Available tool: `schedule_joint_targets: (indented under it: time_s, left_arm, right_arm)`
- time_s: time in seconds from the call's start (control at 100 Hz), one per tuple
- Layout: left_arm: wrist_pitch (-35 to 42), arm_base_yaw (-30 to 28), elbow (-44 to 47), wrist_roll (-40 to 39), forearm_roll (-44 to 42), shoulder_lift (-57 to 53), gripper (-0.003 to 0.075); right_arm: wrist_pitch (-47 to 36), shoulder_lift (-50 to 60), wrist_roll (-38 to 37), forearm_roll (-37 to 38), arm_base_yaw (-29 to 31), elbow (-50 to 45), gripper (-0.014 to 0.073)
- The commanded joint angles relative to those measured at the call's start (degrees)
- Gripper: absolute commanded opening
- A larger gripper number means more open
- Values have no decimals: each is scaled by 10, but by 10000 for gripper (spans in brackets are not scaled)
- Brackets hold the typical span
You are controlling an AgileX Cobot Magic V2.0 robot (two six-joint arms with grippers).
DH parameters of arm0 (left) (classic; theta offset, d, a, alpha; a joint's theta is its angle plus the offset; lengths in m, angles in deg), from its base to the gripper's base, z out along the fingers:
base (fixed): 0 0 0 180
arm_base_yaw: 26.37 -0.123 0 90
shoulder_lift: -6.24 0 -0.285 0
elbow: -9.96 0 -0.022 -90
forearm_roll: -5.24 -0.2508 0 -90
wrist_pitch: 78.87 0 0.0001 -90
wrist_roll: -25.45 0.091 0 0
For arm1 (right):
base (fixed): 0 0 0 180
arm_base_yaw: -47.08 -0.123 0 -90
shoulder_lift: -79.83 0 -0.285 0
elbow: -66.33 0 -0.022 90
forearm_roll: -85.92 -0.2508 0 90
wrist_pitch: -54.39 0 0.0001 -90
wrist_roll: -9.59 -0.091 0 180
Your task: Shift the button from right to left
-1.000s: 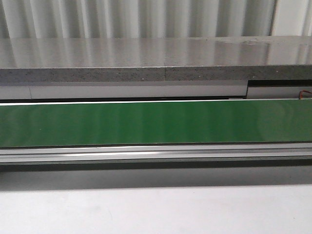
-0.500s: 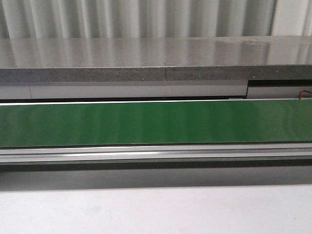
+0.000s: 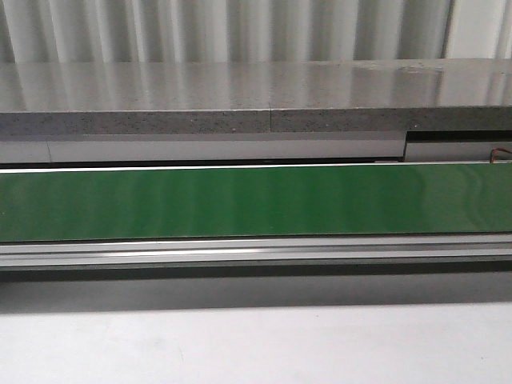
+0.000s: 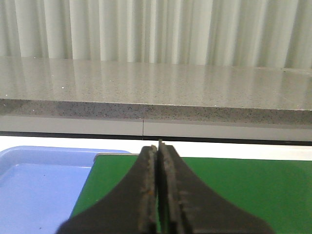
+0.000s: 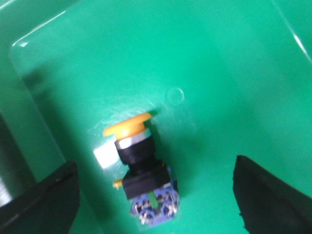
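Note:
The button (image 5: 141,168) lies on its side on the floor of a green bin (image 5: 214,73) in the right wrist view, its yellow cap toward the far wall and its blue-grey body toward the camera. My right gripper (image 5: 156,200) is open, with one black finger (image 5: 44,200) on each side of the button and clear of it. My left gripper (image 4: 158,151) is shut and empty above the left end of the green belt (image 4: 234,190). Neither gripper nor the button shows in the front view.
A blue tray (image 4: 34,185) lies just left of the belt's end. The green conveyor belt (image 3: 256,200) runs across the front view, with a grey stone ledge (image 3: 240,100) behind it and a white table surface (image 3: 256,344) in front.

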Motion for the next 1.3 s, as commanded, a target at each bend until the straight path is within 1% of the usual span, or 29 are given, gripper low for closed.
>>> schedule_joint_targets:
  time_s: [0.0,0.35,0.43,0.5,0.62,0.65,0.69,0.84,0.97,1.29]
  left_arm:
    - [45,2,14,-4,1,-18,-20]
    - [45,2,14,-4,1,-18,-20]
    - [45,2,14,-4,1,-18,-20]
    - [45,2,14,-4,1,-18,-20]
    - [45,2,14,-4,1,-18,-20]
    - [45,2,14,-4,1,-18,-20]
    - [45,2,14,-4,1,-18,-20]
    - [45,2,14,-4,1,-18,-20]
    - [45,2,14,-4,1,-18,-20]
    - [45,2,14,-4,1,-18,-20]
  right_arm:
    - [-11,-4,21,3,3,31,633]
    - [-23,-75,45,-2,0,33,633]
    - [-23,-89,58,-15,0,33,621]
    - [-23,-95,59,-21,0,33,545]
    - [-23,-98,59,-25,0,33,291]
    - [-23,-98,59,-26,0,34,249]
    - [-22,-96,59,-30,0,36,216]
    - [0,-72,59,-47,0,51,224]
    - [16,-26,59,-63,-16,51,228]
    - [74,65,57,-71,-106,51,229]
